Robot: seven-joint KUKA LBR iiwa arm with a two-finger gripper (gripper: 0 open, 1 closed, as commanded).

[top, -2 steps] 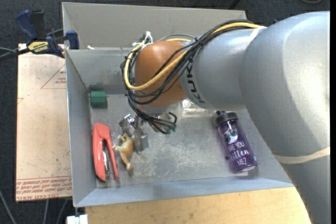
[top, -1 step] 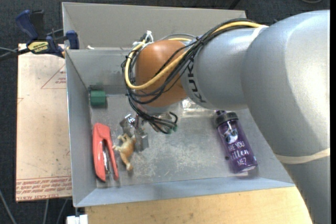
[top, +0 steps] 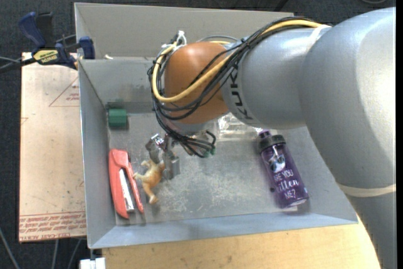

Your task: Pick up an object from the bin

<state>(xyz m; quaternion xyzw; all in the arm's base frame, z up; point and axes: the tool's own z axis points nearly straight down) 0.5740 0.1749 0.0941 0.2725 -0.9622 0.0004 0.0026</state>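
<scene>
My gripper (top: pixel 162 157) hangs low in the left half of the bin, below the orange cover, and stands open with its two grey fingers a little apart. Right under and just left of it lies a small tan toy animal (top: pixel 149 179), its upper end reaching up to the fingertips. I cannot tell whether the fingers touch it. A red stapler (top: pixel 120 184) lies lengthwise along the left wall, beside the toy.
A small green block (top: pixel 117 117) sits at the back left corner of the bin. A purple bottle (top: pixel 284 172) lies on the floor at the right. A clear plastic piece (top: pixel 238 128) rests near the back, partly under the arm, which covers the bin's upper right.
</scene>
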